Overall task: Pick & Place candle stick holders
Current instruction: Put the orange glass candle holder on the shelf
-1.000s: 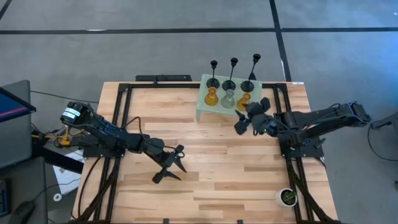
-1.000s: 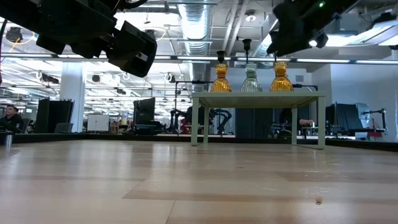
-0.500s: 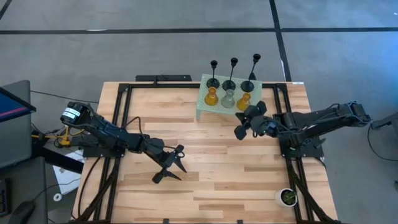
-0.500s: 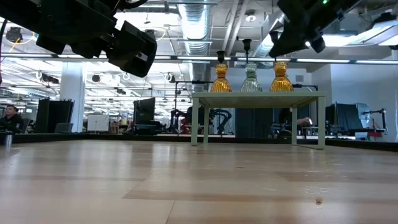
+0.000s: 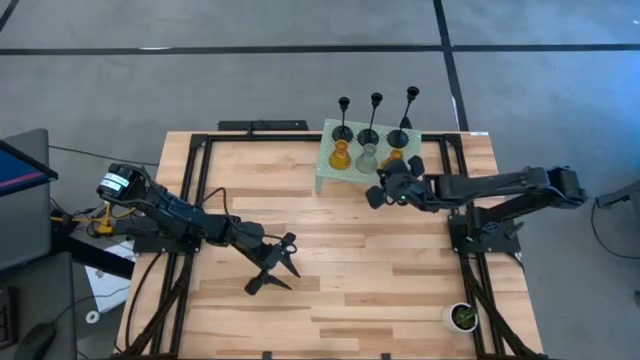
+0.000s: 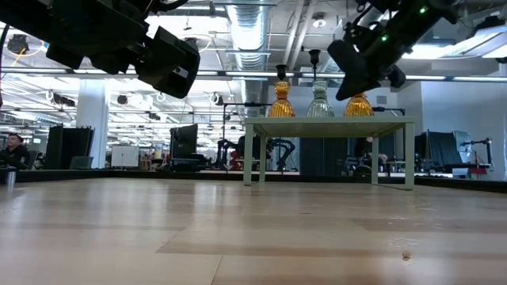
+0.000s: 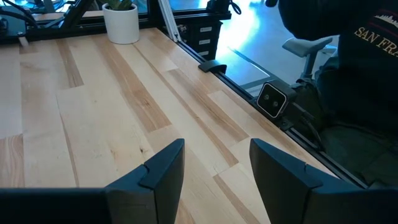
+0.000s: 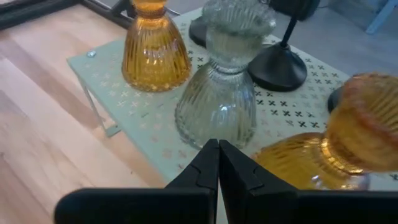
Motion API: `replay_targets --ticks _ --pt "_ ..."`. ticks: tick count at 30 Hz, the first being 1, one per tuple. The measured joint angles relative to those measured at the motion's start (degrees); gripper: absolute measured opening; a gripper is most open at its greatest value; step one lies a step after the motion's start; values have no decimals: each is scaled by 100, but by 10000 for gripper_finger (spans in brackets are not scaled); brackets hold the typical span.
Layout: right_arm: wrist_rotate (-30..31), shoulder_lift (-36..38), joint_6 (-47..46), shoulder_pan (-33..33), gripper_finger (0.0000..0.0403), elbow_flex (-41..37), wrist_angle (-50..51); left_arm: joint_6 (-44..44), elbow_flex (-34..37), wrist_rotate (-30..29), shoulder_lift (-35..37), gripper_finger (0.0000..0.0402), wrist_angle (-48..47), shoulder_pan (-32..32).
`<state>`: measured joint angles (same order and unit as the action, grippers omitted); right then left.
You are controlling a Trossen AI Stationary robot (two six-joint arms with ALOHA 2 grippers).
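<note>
Several candle stick holders stand on a small pale green stand [image 5: 335, 172] at the table's far side: three black thin-stemmed ones [image 5: 376, 120] at the back, and in front two amber ones [image 8: 152, 53] [image 8: 336, 149] with a pale grey-green one [image 8: 227, 93] between them. My right gripper [image 5: 380, 190] [image 8: 217, 149] is shut and holds nothing. It hovers at the stand's near edge, its tips just before the grey-green holder's base and above the stand's top [image 6: 329, 121]. My left gripper [image 5: 275, 267] [image 7: 214, 162] is open over bare wood near the table's middle.
A small white pot with a green plant [image 5: 462, 317] [image 7: 121, 18] stands near the front right corner. Black frame rails [image 5: 195, 200] run along the table's sides. A person in a dark shirt [image 7: 360, 93] is beyond the table's edge in the left wrist view.
My right gripper has shut its fingers on nothing. It has moved toward the table's left edge and down, coming up to the stand's near edge in front of the right amber holder. The holders have stayed in place.
</note>
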<state>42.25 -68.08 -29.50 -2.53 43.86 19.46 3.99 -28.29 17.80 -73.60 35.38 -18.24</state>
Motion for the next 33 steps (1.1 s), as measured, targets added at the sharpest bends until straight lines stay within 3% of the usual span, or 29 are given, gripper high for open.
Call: replay_targets --ticks 9,33 --pt "199 -318 -4 -139 0 -2 -194 0 0 0 0 182 -2 -2" --pt "883 -270 -175 -138 0 -4 -71 0 0 -1 0 182 -22 -2"
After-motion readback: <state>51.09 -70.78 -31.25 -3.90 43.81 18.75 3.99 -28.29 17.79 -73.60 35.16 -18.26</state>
